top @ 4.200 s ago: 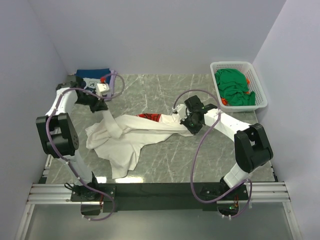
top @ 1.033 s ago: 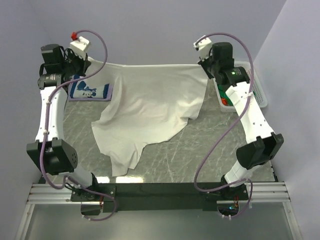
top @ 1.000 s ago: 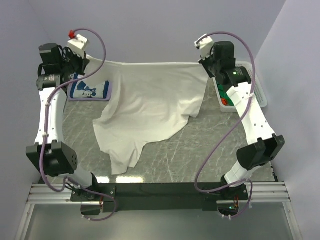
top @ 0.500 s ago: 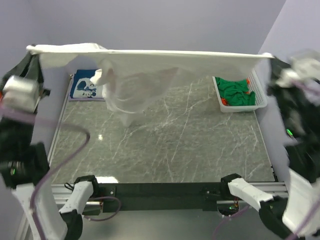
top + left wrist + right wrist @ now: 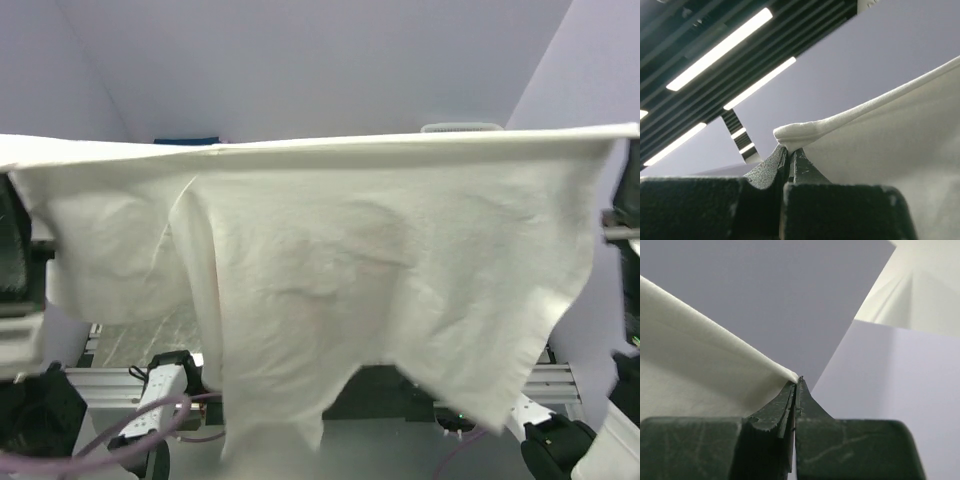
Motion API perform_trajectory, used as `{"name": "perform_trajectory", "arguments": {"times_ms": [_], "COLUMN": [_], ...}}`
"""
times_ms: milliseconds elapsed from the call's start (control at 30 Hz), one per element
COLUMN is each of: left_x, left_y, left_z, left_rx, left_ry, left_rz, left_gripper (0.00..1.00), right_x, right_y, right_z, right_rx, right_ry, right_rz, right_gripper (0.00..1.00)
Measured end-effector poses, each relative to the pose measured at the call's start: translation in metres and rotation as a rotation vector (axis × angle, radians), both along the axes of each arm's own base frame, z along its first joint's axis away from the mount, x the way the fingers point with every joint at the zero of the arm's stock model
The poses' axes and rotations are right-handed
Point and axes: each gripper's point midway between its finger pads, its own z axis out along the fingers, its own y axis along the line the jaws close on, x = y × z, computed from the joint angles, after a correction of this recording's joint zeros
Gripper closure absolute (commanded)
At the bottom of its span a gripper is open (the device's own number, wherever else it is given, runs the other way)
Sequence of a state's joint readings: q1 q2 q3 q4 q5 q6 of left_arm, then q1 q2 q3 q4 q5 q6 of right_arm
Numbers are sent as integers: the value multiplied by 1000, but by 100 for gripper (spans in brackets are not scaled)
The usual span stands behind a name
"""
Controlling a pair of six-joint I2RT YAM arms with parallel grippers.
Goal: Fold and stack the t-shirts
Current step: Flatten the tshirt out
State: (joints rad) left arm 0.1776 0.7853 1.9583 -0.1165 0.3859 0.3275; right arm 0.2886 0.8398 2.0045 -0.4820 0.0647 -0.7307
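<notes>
The large white t-shirt hangs stretched across the whole top view, held high close to the camera, its top edge taut from left to right. My left gripper is shut on a bunched corner of the white t-shirt, pointing up toward the ceiling. My right gripper is shut on the other corner of the white t-shirt. A sliver of the navy t-shirt shows above the cloth at the back left. The green shirts are hidden behind the cloth.
The rim of the white lattice basket peeks over the cloth at the back right. A strip of the marble table and the arm bases show below the cloth. Ceiling lights show at the upper left of the left wrist view.
Both arms have lifted the white t-shirt from the table, spread it wide, and raised it up toward the camera until it now covers most of the top view.
</notes>
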Motion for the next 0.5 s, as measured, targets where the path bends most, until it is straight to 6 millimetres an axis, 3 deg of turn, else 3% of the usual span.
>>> {"name": "perform_trajectory", "arguments": {"times_ms": [100, 167, 267, 333, 400, 500], "left_x": [50, 105, 196, 245, 279, 300], "left_y": [4, 11, 26, 35, 42, 37], "left_z": [-31, -75, -175, -251, -332, -432], "left_rx": [24, 32, 20, 14, 9, 21], "left_ry": [137, 301, 631, 840, 1054, 1308], "left_rz": [6, 10, 9, 12, 9, -15], "left_gripper": [99, 99, 99, 99, 99, 99], "right_x": [54, 93, 169, 205, 240, 269], "right_y": [10, 20, 38, 49, 59, 69], "right_z": [-31, -61, -148, -206, -276, -377], "right_rx": [-56, -94, -189, -246, -309, -396], "right_ry": [102, 184, 408, 539, 687, 901], "right_rz": [-46, -64, -85, -84, -80, -61], "right_gripper": [100, 100, 100, 100, 100, 100]}}
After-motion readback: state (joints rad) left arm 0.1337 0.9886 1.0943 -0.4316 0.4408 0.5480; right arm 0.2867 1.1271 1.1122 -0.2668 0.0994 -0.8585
